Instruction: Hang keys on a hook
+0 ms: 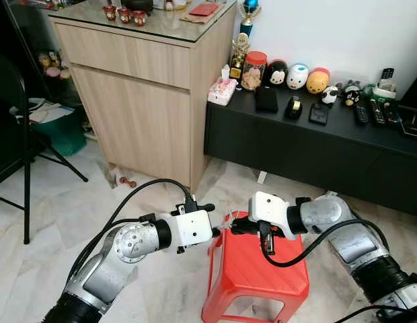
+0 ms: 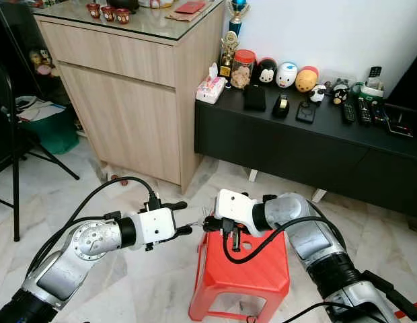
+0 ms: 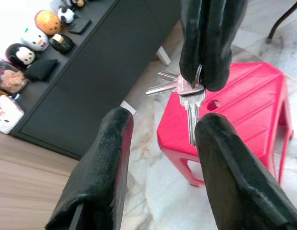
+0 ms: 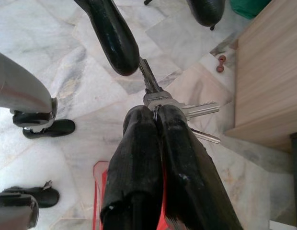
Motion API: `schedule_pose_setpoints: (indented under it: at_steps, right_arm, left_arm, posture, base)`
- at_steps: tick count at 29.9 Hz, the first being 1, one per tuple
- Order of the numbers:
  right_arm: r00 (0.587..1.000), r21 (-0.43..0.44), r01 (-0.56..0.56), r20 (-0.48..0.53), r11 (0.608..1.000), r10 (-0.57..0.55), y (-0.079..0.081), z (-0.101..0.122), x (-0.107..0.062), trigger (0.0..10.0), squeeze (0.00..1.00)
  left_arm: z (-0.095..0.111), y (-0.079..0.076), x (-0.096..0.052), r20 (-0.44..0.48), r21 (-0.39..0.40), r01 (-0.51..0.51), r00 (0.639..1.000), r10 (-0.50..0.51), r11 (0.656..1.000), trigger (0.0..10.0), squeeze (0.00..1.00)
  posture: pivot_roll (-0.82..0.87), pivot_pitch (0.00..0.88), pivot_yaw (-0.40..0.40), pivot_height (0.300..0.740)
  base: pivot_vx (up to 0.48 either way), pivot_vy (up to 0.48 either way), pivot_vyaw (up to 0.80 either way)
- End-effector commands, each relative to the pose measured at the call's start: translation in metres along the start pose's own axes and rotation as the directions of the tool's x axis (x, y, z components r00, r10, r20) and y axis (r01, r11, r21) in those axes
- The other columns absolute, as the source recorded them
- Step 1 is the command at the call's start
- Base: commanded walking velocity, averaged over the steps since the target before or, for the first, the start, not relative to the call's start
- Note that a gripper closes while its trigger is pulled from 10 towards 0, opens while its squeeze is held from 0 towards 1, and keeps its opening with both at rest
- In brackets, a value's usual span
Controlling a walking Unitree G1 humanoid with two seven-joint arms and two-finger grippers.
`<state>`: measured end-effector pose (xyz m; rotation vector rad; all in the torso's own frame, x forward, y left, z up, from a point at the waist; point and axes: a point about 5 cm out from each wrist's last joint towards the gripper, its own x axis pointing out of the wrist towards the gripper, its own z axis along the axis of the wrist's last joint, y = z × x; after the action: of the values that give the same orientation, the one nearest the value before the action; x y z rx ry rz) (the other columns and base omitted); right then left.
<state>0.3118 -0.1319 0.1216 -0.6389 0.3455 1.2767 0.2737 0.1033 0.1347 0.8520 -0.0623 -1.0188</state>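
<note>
A bunch of silver keys hangs from my right gripper, which is shut on the key ring. The bunch is held above the far left corner of a red plastic stool. My left gripper faces it and is open, with one black finger on each side of the hanging keys. One key blade reaches the tip of a left finger; I cannot tell if they touch. In the left eye view both grippers meet over the stool, left gripper and right gripper.
A tall wooden cabinet stands ahead on the left. A low black console with toys and remotes runs along the white wall. A black folding chair and a green bin are far left. The floor is pale marble.
</note>
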Motion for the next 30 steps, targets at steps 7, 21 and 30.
schedule_pose_setpoints:
  at_steps: [7, 21, 30]
  right_arm:
    - [0.998, 0.022, 0.052, 0.039, 0.998, -0.053, -0.005, 0.009, -0.001, 10.0, 0.0]
    - [0.993, 0.017, 0.095, 0.074, 0.995, -0.096, -0.012, 0.023, -0.001, 10.0, 0.0]
    - [0.993, 0.023, 0.079, 0.082, 0.997, -0.08, -0.007, 0.024, 0.003, 10.0, 0.0]
  left_arm:
    - [0.001, -0.005, 0.006, -0.017, 0.064, 0.003, 1.0, -0.002, 0.998, 10.0, 0.0]
    - [-0.004, -0.003, 0.009, -0.058, 0.138, -0.015, 0.998, 0.023, 0.99, 10.0, 0.0]
    - [-0.005, 0.009, 0.012, -0.057, 0.176, -0.112, 0.991, 0.124, 0.978, 4.0, 0.0]
  posture:
    - [0.16, 0.0, -0.095, 0.74]
    - [0.16, 0.0, -0.098, 0.74]
    - [0.16, 0.011, -0.1, 0.74]
  base:
    - [0.0, 0.0, 0.0]
    - [0.0, 0.0, 0.0]
    - [0.0, 0.0, 0.0]
